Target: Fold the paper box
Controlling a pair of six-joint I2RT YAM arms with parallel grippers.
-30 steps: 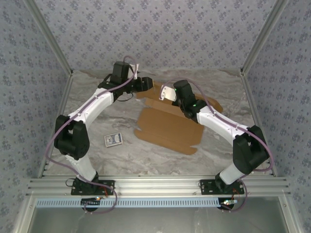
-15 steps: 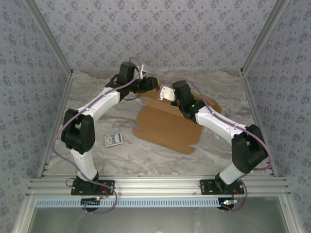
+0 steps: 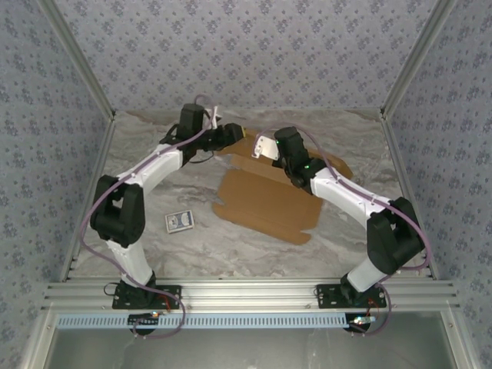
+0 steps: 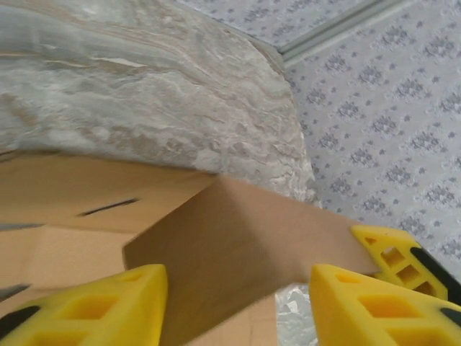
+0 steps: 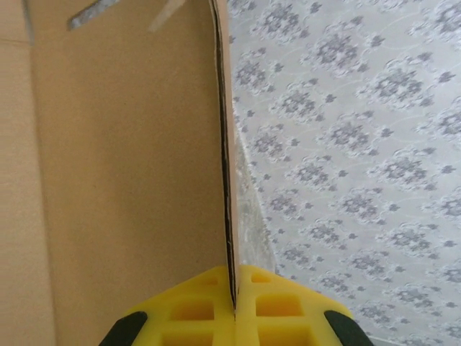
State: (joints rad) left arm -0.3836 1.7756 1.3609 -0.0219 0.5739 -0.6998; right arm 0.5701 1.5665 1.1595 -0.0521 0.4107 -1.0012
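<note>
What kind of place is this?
Most likely a robot test cell in a lab, not a home. Patterned walls on an aluminium frame close in a marble-look table, and the left arm and right arm are bolted to a rail at its near edge, over a paper box.

Grey floral-patterned walls enclose a marbled tabletop.

Marble-look table w/ paper box lying mid-table, sm. card packet to its left.
</note>
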